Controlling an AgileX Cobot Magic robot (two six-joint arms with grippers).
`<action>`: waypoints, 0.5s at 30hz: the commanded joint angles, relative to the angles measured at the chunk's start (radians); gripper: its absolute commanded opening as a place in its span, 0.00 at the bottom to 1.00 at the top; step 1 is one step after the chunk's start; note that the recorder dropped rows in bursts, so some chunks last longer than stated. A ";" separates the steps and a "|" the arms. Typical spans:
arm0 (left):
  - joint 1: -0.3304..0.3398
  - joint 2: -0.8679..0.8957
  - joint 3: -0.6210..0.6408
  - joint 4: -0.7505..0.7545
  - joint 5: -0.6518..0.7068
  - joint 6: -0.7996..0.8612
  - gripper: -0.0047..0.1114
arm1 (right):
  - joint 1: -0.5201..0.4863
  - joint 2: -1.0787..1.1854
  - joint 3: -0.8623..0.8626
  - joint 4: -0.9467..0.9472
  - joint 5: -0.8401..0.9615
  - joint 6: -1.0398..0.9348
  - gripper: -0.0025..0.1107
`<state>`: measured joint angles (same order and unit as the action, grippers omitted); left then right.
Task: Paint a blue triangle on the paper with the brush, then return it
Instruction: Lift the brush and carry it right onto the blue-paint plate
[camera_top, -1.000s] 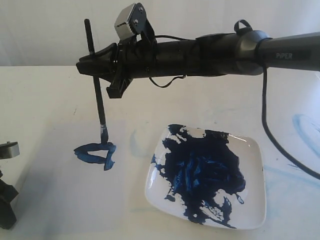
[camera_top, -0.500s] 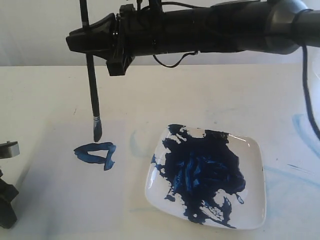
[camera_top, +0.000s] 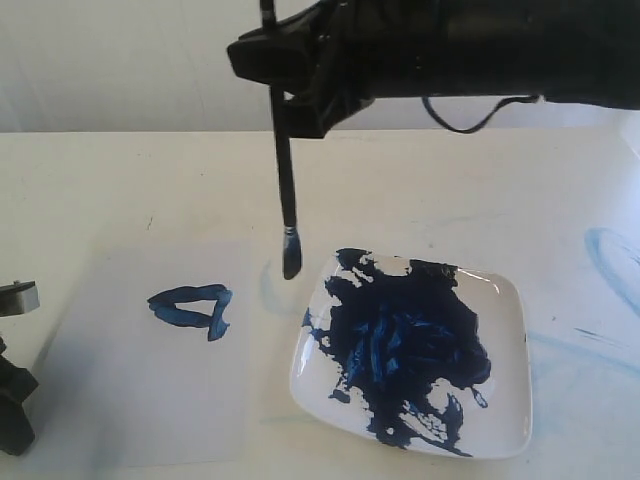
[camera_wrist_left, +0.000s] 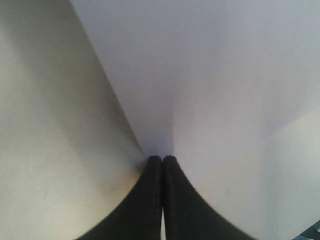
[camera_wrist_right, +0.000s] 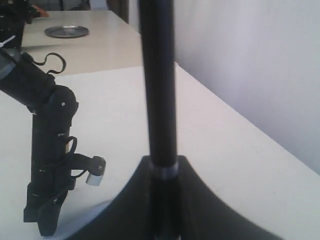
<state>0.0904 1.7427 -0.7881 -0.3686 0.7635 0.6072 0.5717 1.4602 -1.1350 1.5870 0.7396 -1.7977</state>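
Right claw (camera_top: 272, 62) is clamping the brush (camera_top: 285, 170) high on its black handle, and the right wrist view is showing that handle rising straight out from between the 2 dark fingers (camera_wrist_right: 125, 212) closing on it. Bristles are pointing down, stained blue, and the brush is hanging almost upright, its tip showing over the narrow strip of tabletop (camera_top: 80, 180) between the paper (camera_top: 120, 400) and the white plate (camera_top: 312, 388); it appears to be hanging clear of the surface. On the paper, the blue triangle (camera_top: 192, 308) is sitting as a thick, wet, lopsided outline near the sheet's far right corner. The paper itself is lying flat toward the tabletop's near left corner, and the plate is sitting just beside its right edge, carrying a big dark-blue paint mass (camera_top: 410, 340) with white gaps. Faint light-blue smears (camera_top: 610, 255) are marking the tabletop toward its right edge. Left claw (camera_wrist_left: 162, 160) is resting low by the paper's left edge with its 2 jaws pressing together and nothing visible between them.
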 joint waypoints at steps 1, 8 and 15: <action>0.001 0.001 0.009 0.007 -0.028 -0.005 0.04 | -0.088 -0.115 0.101 -0.033 -0.050 0.123 0.02; 0.001 0.001 0.009 0.011 -0.026 -0.005 0.04 | -0.207 -0.257 0.246 -0.055 -0.126 0.248 0.02; 0.001 0.001 0.007 0.011 -0.006 -0.005 0.04 | -0.234 -0.336 0.336 -0.064 -0.150 0.375 0.02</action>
<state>0.0904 1.7427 -0.7881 -0.3686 0.7635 0.6072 0.3467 1.1488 -0.8265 1.5242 0.5902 -1.4739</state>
